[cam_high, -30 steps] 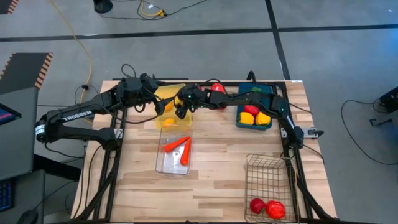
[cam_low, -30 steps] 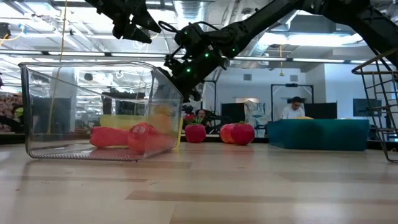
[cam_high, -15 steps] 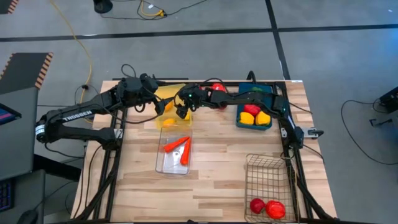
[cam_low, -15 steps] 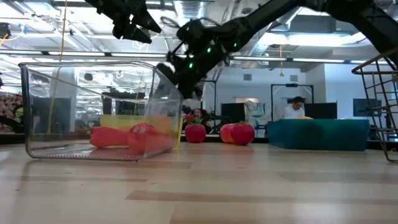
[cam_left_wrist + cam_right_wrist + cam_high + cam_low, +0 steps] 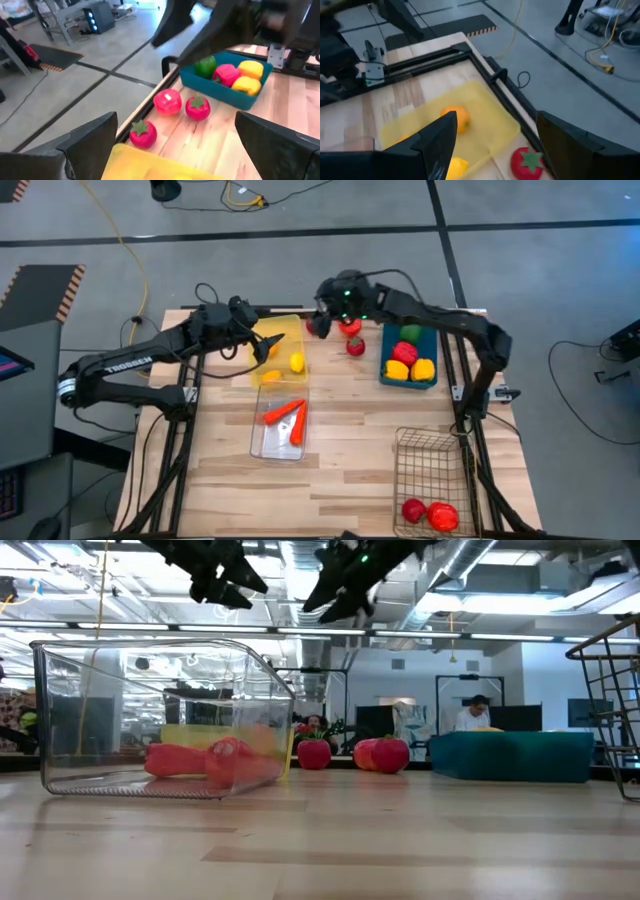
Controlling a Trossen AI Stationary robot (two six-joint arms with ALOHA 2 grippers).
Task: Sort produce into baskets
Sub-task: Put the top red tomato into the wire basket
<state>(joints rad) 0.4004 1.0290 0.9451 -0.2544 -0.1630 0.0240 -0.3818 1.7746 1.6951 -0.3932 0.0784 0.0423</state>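
Lemon [image 5: 297, 362] now sits in our yellow bin [image 5: 283, 330] at upper centre, beside the orange [image 5: 272, 376]. Our right gripper [image 5: 318, 323] let go and has pulled back open and empty, near the tomatoes [image 5: 351, 327]. Left gripper [image 5: 262, 347] hangs wide open over the bin. Tomatoes next, we'd guess.

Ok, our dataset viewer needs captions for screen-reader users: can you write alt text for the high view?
Seen from above, a wooden table holds four sorting containers while the left gripper hovers open over the yellow bin and the right gripper hangs open near loose tomatoes. Carrots lie in the clear bin, peppers in the blue bin.
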